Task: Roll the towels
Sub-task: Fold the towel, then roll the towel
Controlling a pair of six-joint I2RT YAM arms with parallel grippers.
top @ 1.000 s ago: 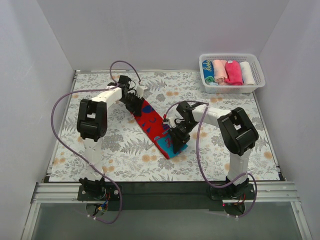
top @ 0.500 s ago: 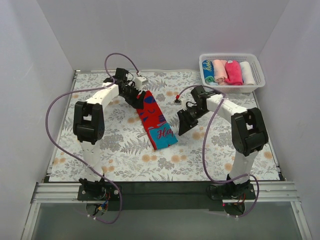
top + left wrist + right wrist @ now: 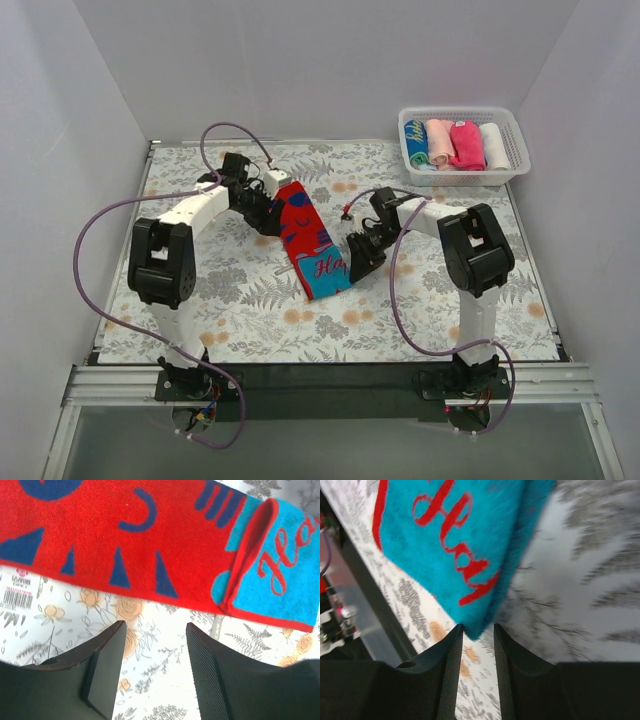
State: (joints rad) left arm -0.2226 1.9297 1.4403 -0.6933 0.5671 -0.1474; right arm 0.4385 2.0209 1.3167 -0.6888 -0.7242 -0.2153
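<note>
The red towel (image 3: 305, 235) with blue marks and a teal end lies flat and unrolled on the floral cloth, teal end nearest the arms. My left gripper (image 3: 270, 205) is open and empty just beside the towel's far left edge. In the left wrist view the towel (image 3: 150, 535) lies beyond the left gripper (image 3: 155, 627). My right gripper (image 3: 356, 262) is at the near right teal corner. In the right wrist view the right gripper (image 3: 477, 630) has its jaws narrowly apart with the tip of the teal corner (image 3: 455, 540) at their ends. The hot-pink towel (image 3: 466, 143) sits rolled in the basket.
The white slotted basket (image 3: 465, 178) stands at the back right and holds several rolled towels. A white barcode label (image 3: 17, 592) lies by the towel's edge. White walls close in the table on three sides.
The towel was stretched diagonally between both grippers. The right gripper let go, swung away to the right, then returned to the teal corner. The towel now lies flat, turned more lengthwise.
</note>
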